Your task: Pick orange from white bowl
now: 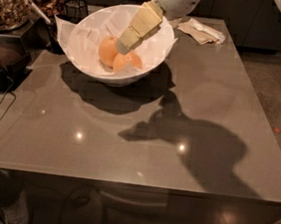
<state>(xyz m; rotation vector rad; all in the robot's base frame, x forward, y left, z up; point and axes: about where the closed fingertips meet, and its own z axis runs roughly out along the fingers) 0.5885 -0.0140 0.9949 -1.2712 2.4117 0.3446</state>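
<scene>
The white bowl (151, 60) stands at the back left of the grey table, lined with crumpled white paper. Two round fruits lie in it. The orange (130, 62), deeper in colour, is on the left, touching a paler fruit on its right. My gripper (121, 47) reaches down from the upper right towards the bowl. Its cream-coloured tip is just above the spot where the two fruits meet and hides part of both.
A crumpled napkin (201, 31) lies on the table behind the bowl to the right. Dark appliances (3, 62), a jar (9, 2) and a wire holder (74, 8) crowd the left edge. The arm's shadow (192, 144) falls across the table's middle.
</scene>
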